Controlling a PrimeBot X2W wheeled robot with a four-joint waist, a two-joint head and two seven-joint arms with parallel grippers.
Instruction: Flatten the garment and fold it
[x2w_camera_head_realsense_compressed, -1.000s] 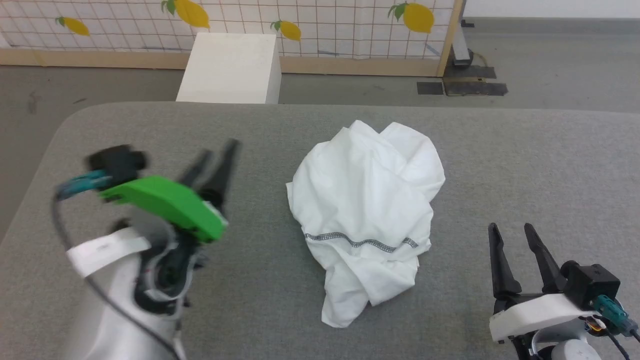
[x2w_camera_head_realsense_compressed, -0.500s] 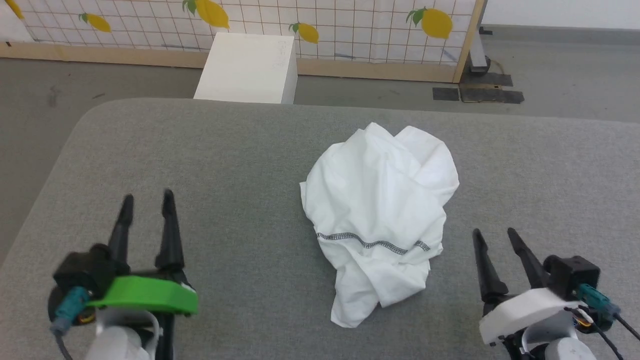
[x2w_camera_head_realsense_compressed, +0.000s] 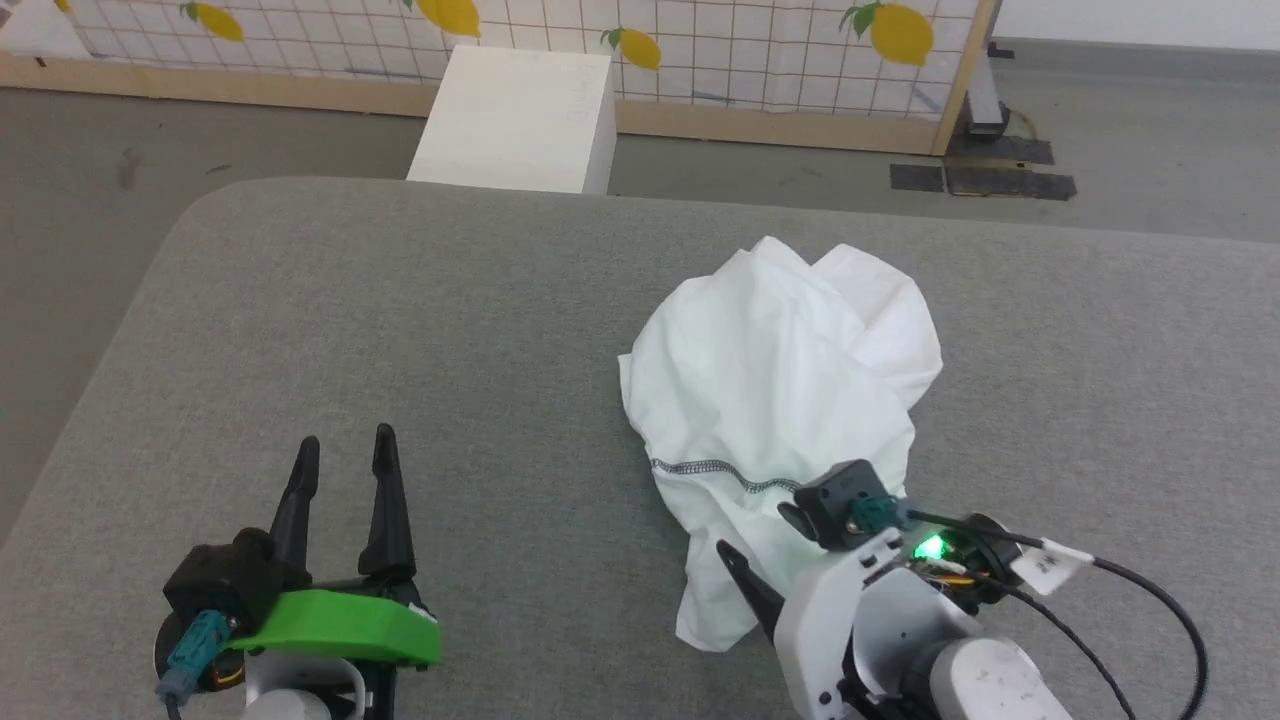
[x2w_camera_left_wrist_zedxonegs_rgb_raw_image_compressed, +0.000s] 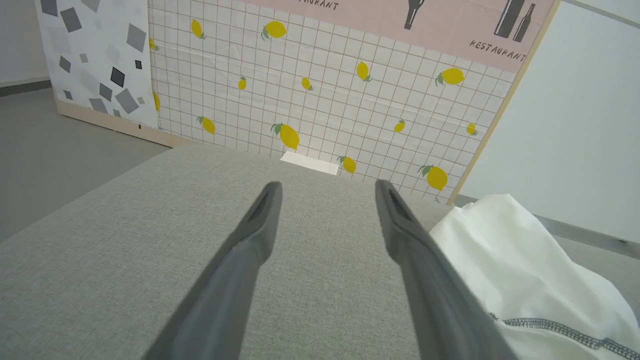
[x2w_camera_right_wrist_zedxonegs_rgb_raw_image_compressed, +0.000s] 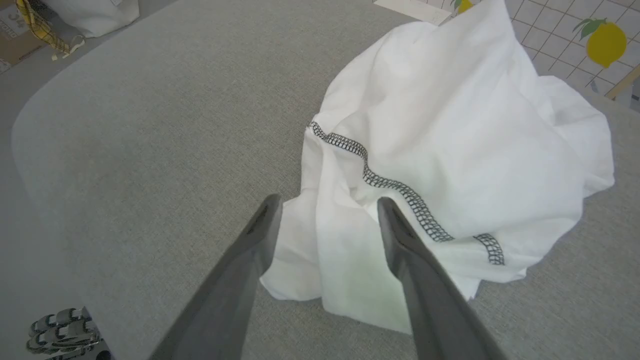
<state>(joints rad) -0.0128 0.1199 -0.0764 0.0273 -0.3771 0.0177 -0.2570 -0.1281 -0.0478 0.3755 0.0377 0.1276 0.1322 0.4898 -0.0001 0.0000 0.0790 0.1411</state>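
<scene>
The garment (x2w_camera_head_realsense_compressed: 790, 390) lies crumpled in a white heap, a dark-stitched seam (x2w_camera_right_wrist_zedxonegs_rgb_raw_image_compressed: 390, 186) running wavy across it. Both the left gripper (x2w_camera_left_wrist_zedxonegs_rgb_raw_image_compressed: 327, 185) and right gripper (x2w_camera_right_wrist_zedxonegs_rgb_raw_image_compressed: 327, 201) stand spread, holding nothing.

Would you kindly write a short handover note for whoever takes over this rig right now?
Left gripper: open, empty, over the table's near left, apart from the garment.
Right gripper: open, fingers pointing at the garment's near edge; no grip yet.
Garment: crumpled heap, right of the table's middle.
Done: nothing flattened or folded.
Left: grasp, spread flat, fold.
</scene>
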